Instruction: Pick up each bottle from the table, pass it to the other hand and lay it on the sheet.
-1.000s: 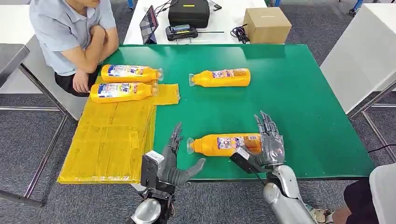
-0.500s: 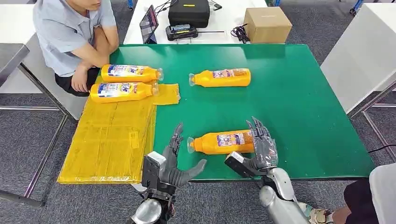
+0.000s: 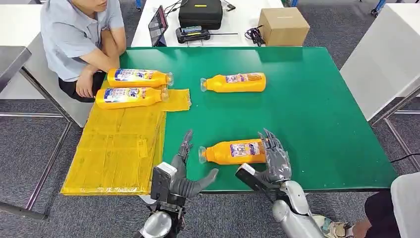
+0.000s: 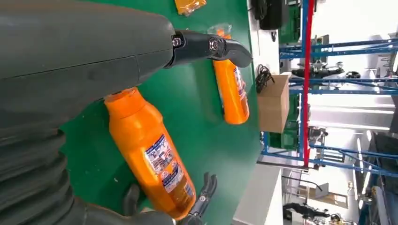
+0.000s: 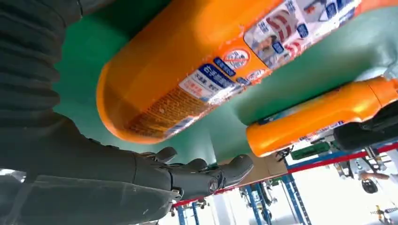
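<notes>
An orange bottle [image 3: 232, 151] lies on its side near the front of the green table [image 3: 317, 109], cap to the left. My right hand [image 3: 274, 158] sits at its base end, fingers spread and cupping the base without closing; the base [image 5: 187, 70] is close against that palm [image 5: 141, 173]. My left hand [image 3: 185, 174] hovers open at the table's front edge, just short of the cap [image 4: 123, 101]. A second bottle [image 3: 233, 82] lies farther back. Two more bottles [image 3: 138, 78] [image 3: 130, 97] lie on the yellow sheet [image 3: 119, 148] at the left.
A person [image 3: 79, 34] sits at the far left corner, one hand [image 3: 85, 88] beside the bottles on the sheet. Behind the green table a white table carries a cardboard box [image 3: 283, 26], a black case [image 3: 200, 13] and a tablet [image 3: 157, 25].
My right hand has slid left, closer around the near bottle's base, covering more of it. The left hand and the other bottles have stayed put.
</notes>
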Available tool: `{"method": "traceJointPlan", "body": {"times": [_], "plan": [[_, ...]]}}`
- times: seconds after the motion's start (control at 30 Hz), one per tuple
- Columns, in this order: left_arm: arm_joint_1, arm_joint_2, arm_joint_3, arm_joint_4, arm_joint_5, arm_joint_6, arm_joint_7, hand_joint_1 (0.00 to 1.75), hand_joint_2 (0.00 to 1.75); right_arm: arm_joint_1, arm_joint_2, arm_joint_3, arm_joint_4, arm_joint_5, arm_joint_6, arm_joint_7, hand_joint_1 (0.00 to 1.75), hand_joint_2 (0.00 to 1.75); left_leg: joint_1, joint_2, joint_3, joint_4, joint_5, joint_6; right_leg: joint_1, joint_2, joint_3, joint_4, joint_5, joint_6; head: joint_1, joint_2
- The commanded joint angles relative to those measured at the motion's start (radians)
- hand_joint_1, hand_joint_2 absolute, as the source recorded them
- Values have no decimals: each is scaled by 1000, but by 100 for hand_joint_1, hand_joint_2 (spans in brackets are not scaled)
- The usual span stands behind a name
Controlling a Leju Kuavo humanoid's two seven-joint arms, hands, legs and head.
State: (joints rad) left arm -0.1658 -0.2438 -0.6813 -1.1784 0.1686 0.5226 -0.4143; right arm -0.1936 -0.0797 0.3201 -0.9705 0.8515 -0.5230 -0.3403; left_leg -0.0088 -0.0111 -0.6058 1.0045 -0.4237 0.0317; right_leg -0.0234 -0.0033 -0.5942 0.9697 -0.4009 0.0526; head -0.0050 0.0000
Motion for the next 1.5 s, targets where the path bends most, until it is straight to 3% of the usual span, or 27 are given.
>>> {"method": "traceJointPlan", "body": {"times": [0.03, 0.33, 0.63, 1.5], "plan": [[-36, 26, -27, 51, -3, -23, 26, 0, 175, -52, -17, 36, 126, 25, 55, 50, 0, 175, 0, 1, 2, -1, 0, -1, 1, 1, 2, -1, 0, -1, 0, 0], [-38, 26, -30, 52, -8, -34, 34, 0, 175, -73, -19, 40, 159, 47, 46, 56, 0, 175, 1, 1, 3, 0, -1, -2, 1, 0, 3, -1, -1, -2, 0, 0], [-48, 22, -34, 65, 4, -60, 58, 0, 175, -144, -21, 92, 221, 186, -29, 104, 0, 175, 2, 3, 5, 0, -2, -3, 2, 2, 5, -1, -1, -3, 0, 0], [-51, 20, -36, 70, 6, -50, 50, 0, 175, -171, -8, 123, 233, 207, -57, 100, 0, 175, 1, 1, 2, 0, -1, -1, 1, 1, 2, -1, 0, -2, 0, 0]]}}
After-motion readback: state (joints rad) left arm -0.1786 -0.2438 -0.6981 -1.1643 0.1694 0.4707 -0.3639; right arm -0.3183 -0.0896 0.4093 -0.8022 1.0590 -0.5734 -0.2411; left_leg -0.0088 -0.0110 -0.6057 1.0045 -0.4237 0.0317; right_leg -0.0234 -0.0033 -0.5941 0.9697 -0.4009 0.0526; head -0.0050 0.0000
